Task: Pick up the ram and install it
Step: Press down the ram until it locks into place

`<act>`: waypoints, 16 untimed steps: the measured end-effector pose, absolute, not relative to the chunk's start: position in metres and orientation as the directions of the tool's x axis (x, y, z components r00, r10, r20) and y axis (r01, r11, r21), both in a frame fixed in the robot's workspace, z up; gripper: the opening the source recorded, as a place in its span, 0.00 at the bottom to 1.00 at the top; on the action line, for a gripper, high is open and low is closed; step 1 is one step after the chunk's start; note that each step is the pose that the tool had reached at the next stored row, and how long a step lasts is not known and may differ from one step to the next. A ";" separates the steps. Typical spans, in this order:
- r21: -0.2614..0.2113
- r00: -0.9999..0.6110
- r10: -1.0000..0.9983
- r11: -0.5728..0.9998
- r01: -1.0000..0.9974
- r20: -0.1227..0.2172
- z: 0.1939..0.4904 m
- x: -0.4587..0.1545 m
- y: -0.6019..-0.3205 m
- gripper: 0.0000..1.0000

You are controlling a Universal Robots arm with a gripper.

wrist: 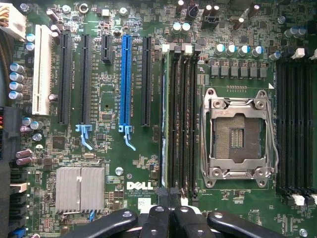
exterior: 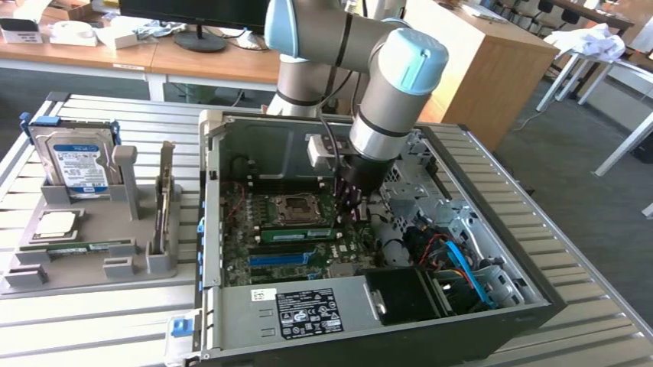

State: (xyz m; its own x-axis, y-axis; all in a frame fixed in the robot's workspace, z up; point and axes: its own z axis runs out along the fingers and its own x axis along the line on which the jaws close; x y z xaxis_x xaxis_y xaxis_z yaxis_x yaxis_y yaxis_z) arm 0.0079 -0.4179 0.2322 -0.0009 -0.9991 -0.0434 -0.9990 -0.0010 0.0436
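Judging from the closed hand (wrist: 166, 218) poised over the memory slots, we take this for the seating stage of the install, with the pick-up done. Its fingers are pressed together and we see nothing held between them. The ram (wrist: 164, 114) stands on edge in the outermost slot of the bank beside the empty processor socket (wrist: 237, 134), and the hand sits right above one end of it. In the exterior view the hand (exterior: 352, 202) reaches down inside the open computer case (exterior: 531, 306), with the ram (exterior: 296, 233) just beside it on the motherboard. A second stick (exterior: 82, 246) lies on the grey tray (exterior: 72, 275) on the table (exterior: 102, 325). We cannot tell whether the slot's white latches (wrist: 166, 48) have closed. In our view, any further push needs to stay square on the stick's top edge, straight down.
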 end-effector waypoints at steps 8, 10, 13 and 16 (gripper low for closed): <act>0.044 -0.001 -0.999 -0.001 -0.999 -0.044 0.232 0.008 -0.416 0.10; 0.043 -0.001 -0.999 -0.001 -0.999 -0.044 0.231 0.008 -0.416 0.10; 0.043 -0.001 -0.999 -0.001 -0.999 -0.043 0.230 0.008 -0.416 0.10; 0.043 -0.001 -0.999 -0.001 -0.999 -0.044 0.230 0.008 -0.416 0.10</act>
